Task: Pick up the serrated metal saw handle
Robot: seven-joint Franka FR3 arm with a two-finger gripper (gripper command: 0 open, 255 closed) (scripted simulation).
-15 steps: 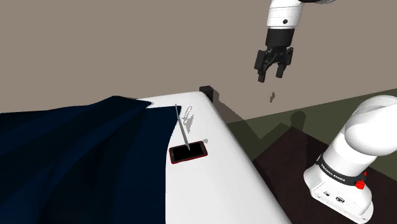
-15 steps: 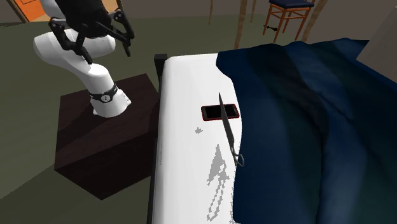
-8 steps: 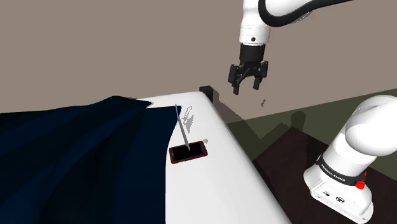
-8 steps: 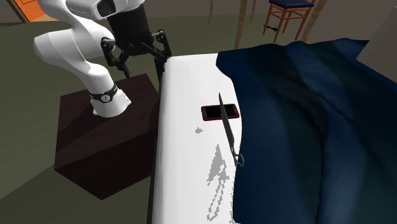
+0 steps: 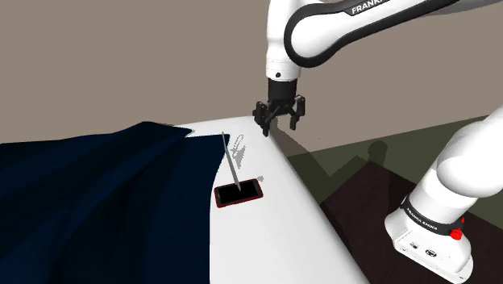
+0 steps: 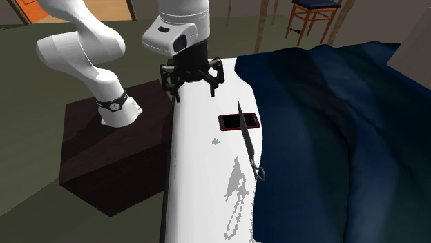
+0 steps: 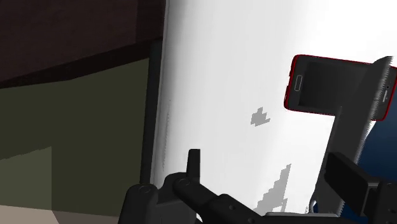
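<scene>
The saw (image 5: 230, 161) is a thin grey blade lying on the white bed, its tip end resting across a red-edged black phone (image 5: 239, 193). Its looped handle (image 6: 259, 171) sits at the end away from the phone, beside the blue blanket's edge. My gripper (image 5: 280, 126) hangs open in the air over the bed's edge (image 6: 193, 93), on the stand's side of the phone and apart from the saw. In the wrist view the serrated blade (image 7: 348, 127) crosses the phone (image 7: 321, 89) just beyond my right finger (image 7: 347, 179); nothing is between the fingers.
A dark blue blanket (image 6: 331, 124) covers the half of the bed (image 6: 200, 159) away from the stand. The dark stand (image 6: 103, 152) sits on the floor beside the bed. A wooden chair (image 6: 314, 17) stands beyond the bed's end.
The arm has swung from above the stand toward the bed and dropped lower, bringing the open gripper over the bed's edge near the phone. Saw and phone have not moved.
</scene>
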